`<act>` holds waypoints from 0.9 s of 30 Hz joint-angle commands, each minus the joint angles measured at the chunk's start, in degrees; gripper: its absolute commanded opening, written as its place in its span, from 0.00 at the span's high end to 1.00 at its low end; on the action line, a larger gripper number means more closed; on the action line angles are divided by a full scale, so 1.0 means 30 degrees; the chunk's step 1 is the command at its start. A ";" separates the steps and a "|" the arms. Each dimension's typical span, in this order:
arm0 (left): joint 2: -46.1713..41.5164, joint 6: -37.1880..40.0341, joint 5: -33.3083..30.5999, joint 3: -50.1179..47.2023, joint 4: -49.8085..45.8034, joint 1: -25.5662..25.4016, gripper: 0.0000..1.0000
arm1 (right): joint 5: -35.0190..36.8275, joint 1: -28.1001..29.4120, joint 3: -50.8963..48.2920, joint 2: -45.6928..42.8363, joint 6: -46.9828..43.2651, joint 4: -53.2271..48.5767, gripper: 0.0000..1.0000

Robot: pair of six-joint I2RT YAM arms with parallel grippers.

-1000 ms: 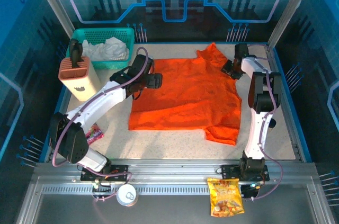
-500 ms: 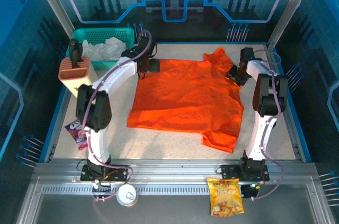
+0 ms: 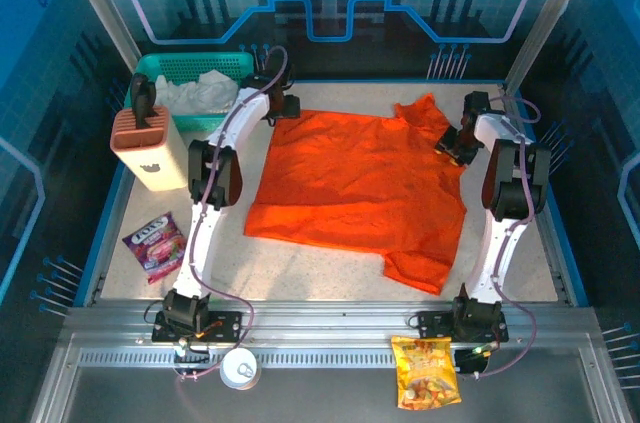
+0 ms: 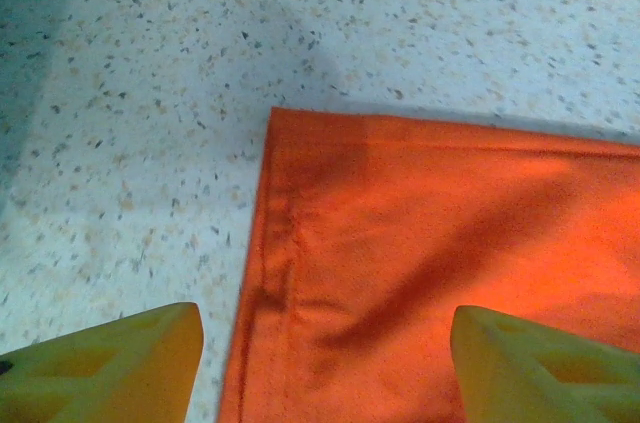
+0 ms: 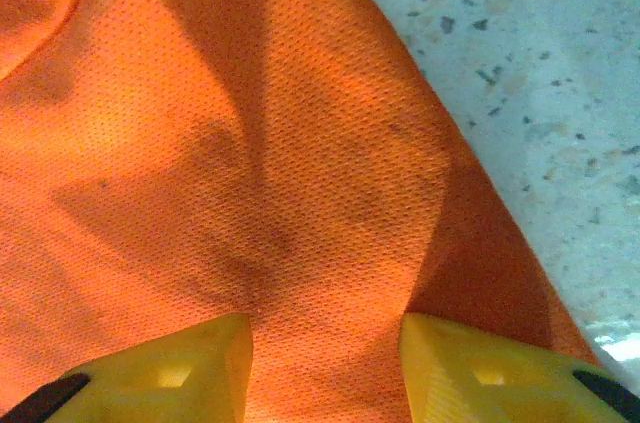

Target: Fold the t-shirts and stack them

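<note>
One bright orange t-shirt (image 3: pixel 360 183) lies spread flat on the speckled table, with one sleeve at the far right and another at the near right. My left gripper (image 3: pixel 273 110) hovers at its far-left corner. In the left wrist view that gripper (image 4: pixel 325 315) is open: the hemmed corner of the t-shirt (image 4: pixel 450 243) lies between the yellow fingers, one over bare table. My right gripper (image 3: pixel 456 145) sits at the shirt's right edge below the far sleeve. In the right wrist view this gripper (image 5: pixel 325 328) stands apart, its tips down on a rumpled fold of the t-shirt (image 5: pixel 250 143).
A teal mesh basket (image 3: pixel 232 63) holding white cloth (image 3: pixel 200 93) stands at the far left. A beige holder (image 3: pixel 150 148) with dark handles is in front of it. A purple snack packet (image 3: pixel 153 240) lies near left. An orange-yellow snack bag (image 3: pixel 425 371) and a white tin (image 3: pixel 240 368) sit on the front rail.
The left arm swung from over the shirt's left side out to its far-left corner, uncovering the purple packet. The right gripper moved right and the shirt's right side shifted with it.
</note>
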 commanded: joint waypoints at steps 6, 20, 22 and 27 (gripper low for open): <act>0.1873 0.0935 0.3067 0.1389 0.0542 0.0559 0.37 | -0.0250 -0.0291 0.0377 0.0061 -0.0501 -0.1335 0.56; -0.3822 0.0918 0.2871 -0.3500 0.4143 0.0581 0.43 | 0.4367 0.6390 -0.2506 -0.8189 -0.4038 -0.2750 0.29; -0.4936 0.1103 0.2665 -0.3774 0.4077 0.0611 0.40 | 0.3939 0.8267 -0.3510 -0.9032 -0.3788 -0.2425 0.27; -0.8000 0.1154 0.1749 -0.6315 0.4465 0.0633 0.33 | -0.0093 1.2596 -0.5453 -0.8362 -0.1901 0.0540 0.29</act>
